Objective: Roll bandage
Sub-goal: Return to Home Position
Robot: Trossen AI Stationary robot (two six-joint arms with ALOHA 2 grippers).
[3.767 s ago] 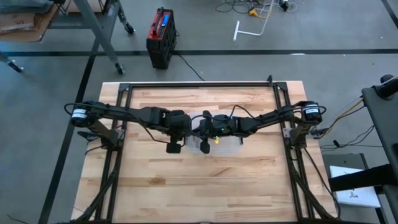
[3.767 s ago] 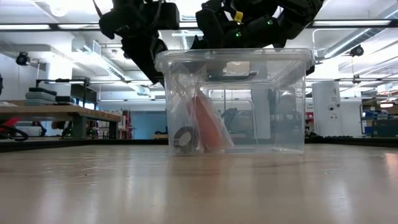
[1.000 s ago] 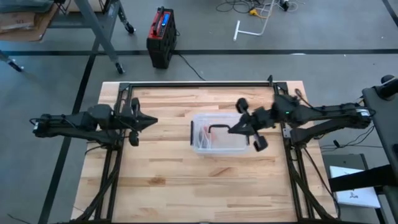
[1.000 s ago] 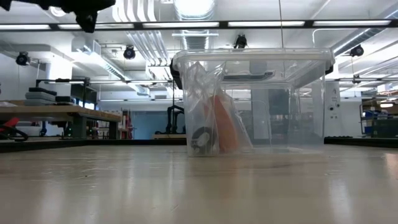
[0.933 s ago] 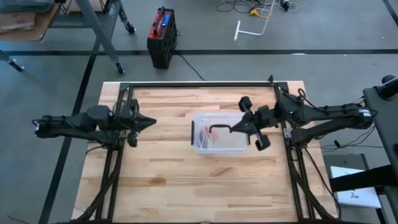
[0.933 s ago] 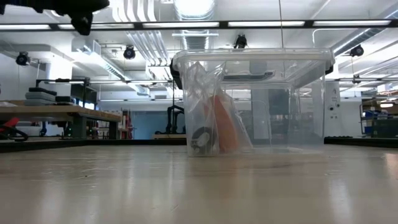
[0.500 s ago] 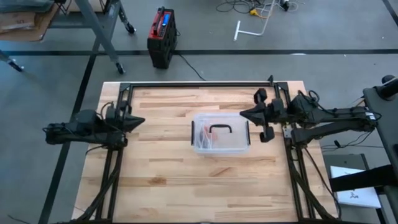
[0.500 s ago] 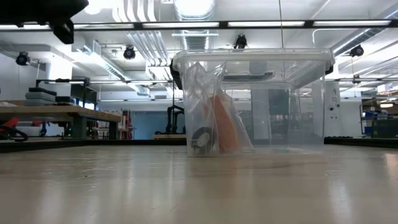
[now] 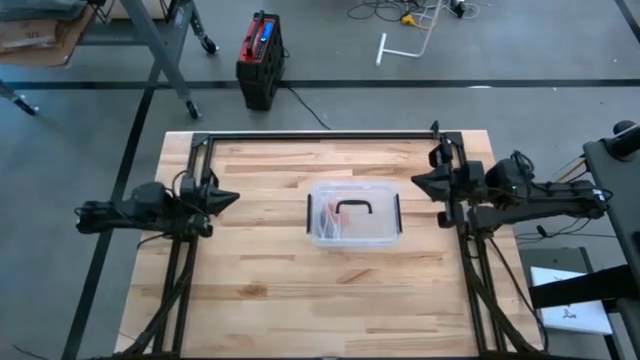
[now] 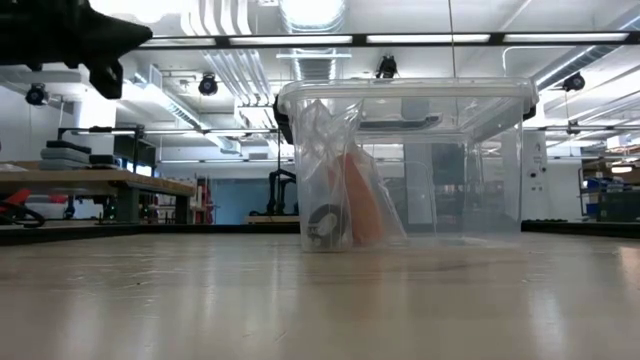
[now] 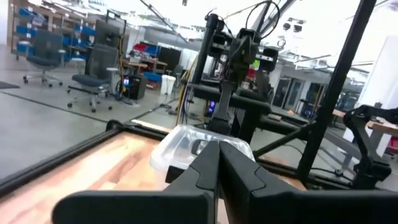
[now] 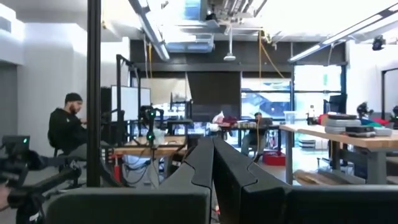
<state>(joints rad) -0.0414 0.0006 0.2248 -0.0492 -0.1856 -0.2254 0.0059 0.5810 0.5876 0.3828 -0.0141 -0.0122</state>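
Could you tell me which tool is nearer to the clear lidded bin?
Right. The right tool hangs just past the right side of the bin; the left tool is farther off its left side.

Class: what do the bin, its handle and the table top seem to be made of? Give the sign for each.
Bin: clear glossy plastic; the bag inside shows through its walls. Handle: dark, probably plastic, though the look leaves it open. Table top: pale wood planks, with visible grain and seams.

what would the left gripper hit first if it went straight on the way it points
Likely the right arm across the table: the left gripper points about level and would pass over the transparent bin.
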